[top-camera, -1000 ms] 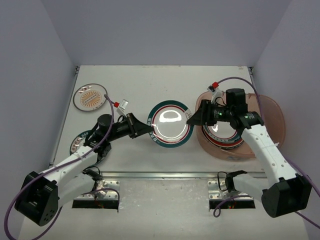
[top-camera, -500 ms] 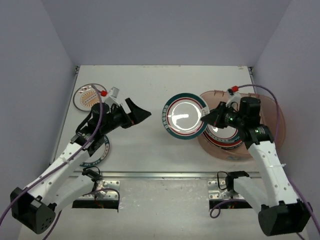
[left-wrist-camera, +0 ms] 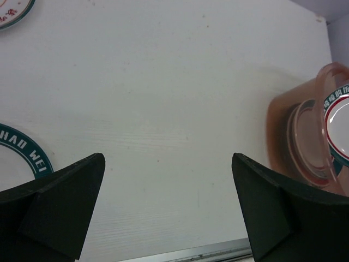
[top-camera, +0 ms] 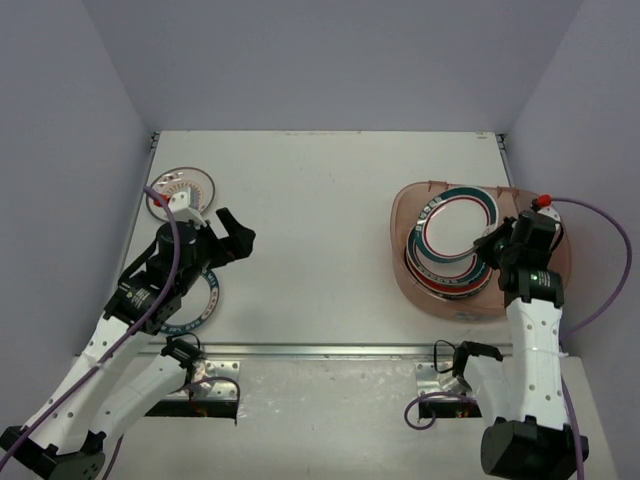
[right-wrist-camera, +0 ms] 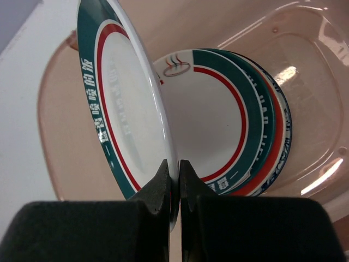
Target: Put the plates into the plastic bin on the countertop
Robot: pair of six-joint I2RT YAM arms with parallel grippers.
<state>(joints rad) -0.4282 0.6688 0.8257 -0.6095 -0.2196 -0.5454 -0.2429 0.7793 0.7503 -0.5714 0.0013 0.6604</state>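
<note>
The plate [top-camera: 458, 222] you are carrying is hanging inside the mouth of the bin [top-camera: 555, 215], directly over the stack [top-camera: 440, 280] of plates lying flat on the bin's floor. It is not lying level: in the right wrist view it is standing steeply on edge, with its teal-and-red face turning up toward the countertop side and its back toward the stack. Your right gripper [top-camera: 487, 240] is clamping it by the rim alone, with both fingers pinched tight on a thin bite of the edge at the side of the plate nearest the bin's outer wall. The whole disc is reaching away from the fingers across the stack. That tilt is what the coming move is turning on. As I judge it, you are needing to roll the wrist until the plate is lying parallel with the stack, then lower it before letting go. Dropped at this lean, it is likely to strike on its edge or slide against the wall. Your left gripper [top-camera: 232, 238] is hovering with its fingers spread wide and nothing between them, well apart from the bin over the white countertop [top-camera: 320, 200]. It is sitting nearer than the right one to the two plates waiting at the end of the countertop farthest from the bin: a teal-rimmed plate [top-camera: 195, 300] partly under that arm, and an orange-centred plate [top-camera: 180, 187] beyond it.
</note>
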